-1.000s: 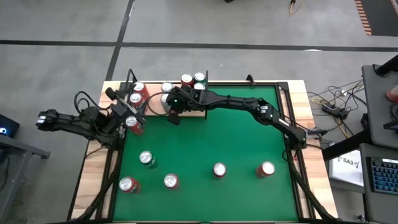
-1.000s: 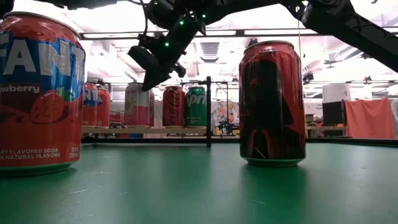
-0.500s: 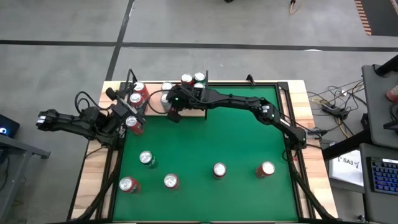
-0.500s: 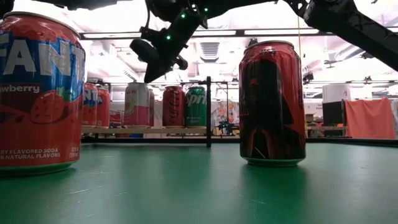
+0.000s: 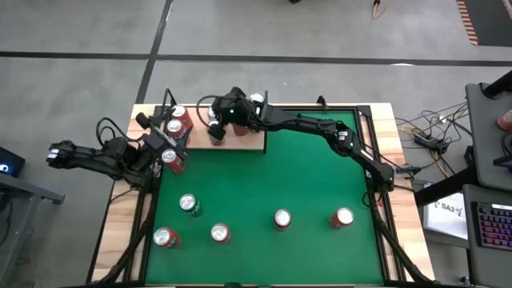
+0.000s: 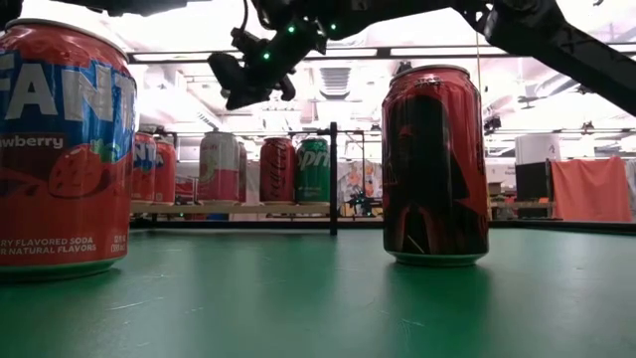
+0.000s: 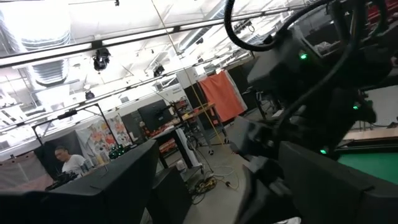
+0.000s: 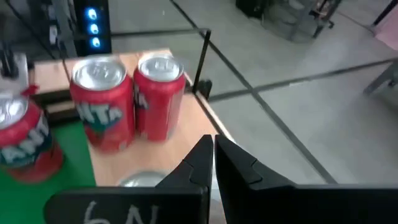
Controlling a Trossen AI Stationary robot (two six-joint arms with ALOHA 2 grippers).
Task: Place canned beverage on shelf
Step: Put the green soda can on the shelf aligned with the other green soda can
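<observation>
Your right gripper (image 5: 214,134) hangs over the shelf (image 5: 254,142), jaws pressed shut on nothing.
The shelf sits at the table's far edge with cans on it. Your left gripper (image 5: 170,154) hangs open and empty just beside the shelf's left end.

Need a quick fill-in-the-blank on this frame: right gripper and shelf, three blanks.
1. The right gripper is ___ and holds nothing.
2. In the high view it hangs above the pale wooden ___ at the table's far left.
3. In the low view, the can right beside the black rod is ___ in colour.
Missing words: shut; shelf; green.
</observation>
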